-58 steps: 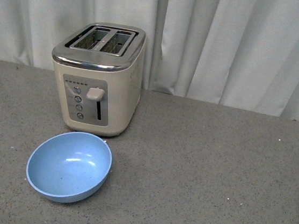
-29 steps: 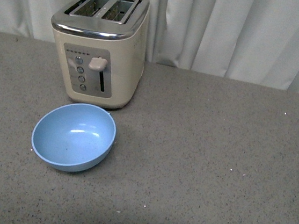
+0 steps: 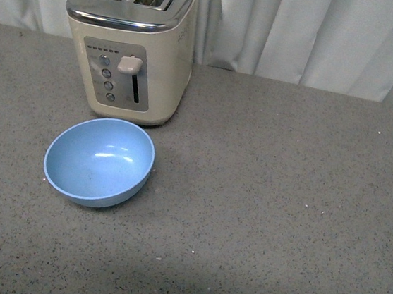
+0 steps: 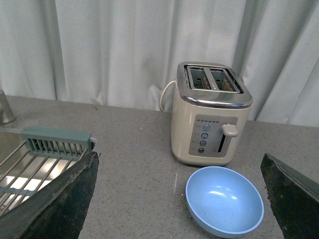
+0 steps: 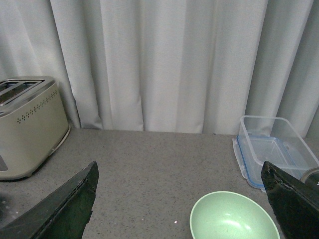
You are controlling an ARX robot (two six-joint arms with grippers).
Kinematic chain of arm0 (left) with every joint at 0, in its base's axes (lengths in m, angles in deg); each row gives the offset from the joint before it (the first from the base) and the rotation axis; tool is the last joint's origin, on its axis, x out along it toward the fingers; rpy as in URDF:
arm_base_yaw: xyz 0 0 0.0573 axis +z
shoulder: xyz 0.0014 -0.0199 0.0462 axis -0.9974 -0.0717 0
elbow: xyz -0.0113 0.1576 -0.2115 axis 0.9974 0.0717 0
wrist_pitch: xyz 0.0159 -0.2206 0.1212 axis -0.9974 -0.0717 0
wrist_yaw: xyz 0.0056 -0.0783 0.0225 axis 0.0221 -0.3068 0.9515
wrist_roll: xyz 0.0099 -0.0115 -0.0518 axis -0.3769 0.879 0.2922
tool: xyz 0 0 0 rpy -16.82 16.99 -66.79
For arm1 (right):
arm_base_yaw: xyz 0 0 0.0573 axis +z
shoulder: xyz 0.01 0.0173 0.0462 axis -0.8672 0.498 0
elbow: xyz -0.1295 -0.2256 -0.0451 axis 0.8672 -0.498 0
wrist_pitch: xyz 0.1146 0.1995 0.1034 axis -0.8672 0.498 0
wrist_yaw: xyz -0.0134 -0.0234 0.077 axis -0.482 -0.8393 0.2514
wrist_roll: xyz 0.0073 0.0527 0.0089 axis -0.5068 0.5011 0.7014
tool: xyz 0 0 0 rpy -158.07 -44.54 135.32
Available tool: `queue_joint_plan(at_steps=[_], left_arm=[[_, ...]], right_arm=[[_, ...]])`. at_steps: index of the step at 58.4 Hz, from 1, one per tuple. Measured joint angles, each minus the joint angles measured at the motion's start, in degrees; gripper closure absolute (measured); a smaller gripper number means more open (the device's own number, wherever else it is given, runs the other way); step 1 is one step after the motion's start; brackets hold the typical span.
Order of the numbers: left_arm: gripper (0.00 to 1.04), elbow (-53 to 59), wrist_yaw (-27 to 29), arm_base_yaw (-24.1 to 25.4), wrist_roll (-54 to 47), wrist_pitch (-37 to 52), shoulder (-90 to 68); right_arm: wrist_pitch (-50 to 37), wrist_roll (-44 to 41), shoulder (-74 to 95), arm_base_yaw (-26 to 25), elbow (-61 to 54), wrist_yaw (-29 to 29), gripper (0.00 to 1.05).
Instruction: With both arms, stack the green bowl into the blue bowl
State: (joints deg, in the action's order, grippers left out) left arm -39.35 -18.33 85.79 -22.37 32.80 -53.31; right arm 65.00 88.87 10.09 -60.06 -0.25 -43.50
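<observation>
The blue bowl (image 3: 100,161) stands upright and empty on the grey counter, just in front of the toaster; it also shows in the left wrist view (image 4: 224,200). The green bowl (image 5: 233,219) shows only in the right wrist view, upright and empty, near a clear container. My left gripper (image 4: 182,199) is open, above the counter, with the blue bowl between its fingers (image 4: 55,204) and a little toward the right one. My right gripper (image 5: 182,204) is open, with the green bowl between its fingers (image 5: 294,199). Neither arm shows in the front view.
A cream toaster (image 3: 131,44) stands behind the blue bowl, against white curtains. A sink with a metal rack and a grey-green holder (image 4: 56,143) lies left of the toaster. A clear plastic container with a blue rim (image 5: 274,149) stands beyond the green bowl.
The front view has shifted: the toaster and blue bowl sit higher in the frame than one second ago, and the toaster's top is cut off. The bowl has not moved relative to the toaster.
</observation>
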Motion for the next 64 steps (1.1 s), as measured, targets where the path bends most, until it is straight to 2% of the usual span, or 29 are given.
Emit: queue_joint_plan(at_steps=[51,54,58,64], left_arm=[[0.06,0.0,0.0,0.0,0.0,0.0,0.0],[0.06,-2.3,-1.8,1.2,5.7,-6.3,-2.8],[0.06,-6.3,-6.3,6.6,16.7,-16.9,-11.6],[0.06,-6.6,-9.1,13.0,31.4,-19.6,-18.9]], right_arm=[[0.0,0.0,0.0,0.0,0.0,0.0,0.09],[0.0,0.0,0.0,0.0,0.0,0.0,0.09],[0.0,0.0,0.0,0.0,0.0,0.0,0.09],[0.0,0.0,0.0,0.0,0.0,0.0,0.09]])
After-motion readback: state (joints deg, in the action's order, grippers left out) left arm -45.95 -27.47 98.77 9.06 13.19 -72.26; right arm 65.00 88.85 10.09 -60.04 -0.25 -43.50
